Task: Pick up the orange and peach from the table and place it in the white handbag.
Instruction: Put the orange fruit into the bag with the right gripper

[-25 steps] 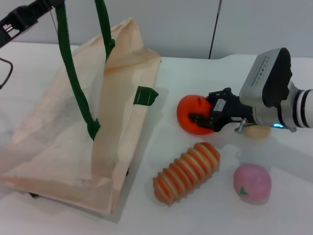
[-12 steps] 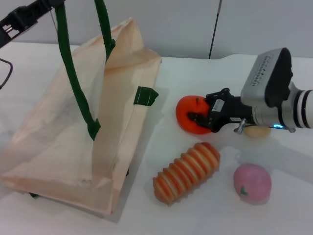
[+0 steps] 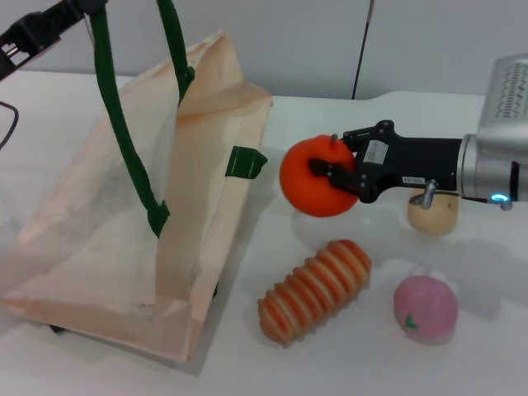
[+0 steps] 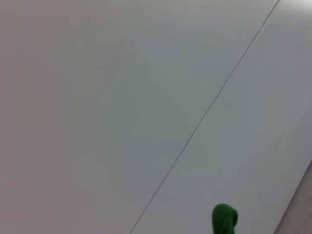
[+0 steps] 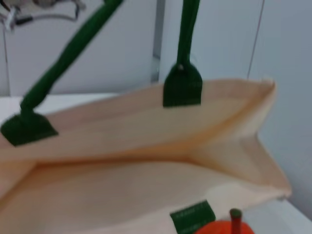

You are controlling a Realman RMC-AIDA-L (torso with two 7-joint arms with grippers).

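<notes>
My right gripper [image 3: 337,176] is shut on the orange [image 3: 310,178] and holds it above the table, just right of the white handbag [image 3: 124,214]. The orange's top and stem show in the right wrist view [image 5: 229,225], facing the handbag's open mouth [image 5: 146,146]. The pink peach [image 3: 425,309] lies on the table at the front right. My left gripper [image 3: 78,8] at the top left holds up the handbag's green handle [image 3: 115,107]; the handle's tip shows in the left wrist view [image 4: 224,219].
A long orange-and-cream ribbed item [image 3: 315,289] lies on the table between the handbag and the peach. A pale beige round fruit [image 3: 432,213] sits under my right arm. The white table [image 3: 346,363] extends toward the front.
My right gripper has lifted the orange off the table and moved it left toward the handbag. The beige fruit is now uncovered. The left arm and the handbag have not moved.
</notes>
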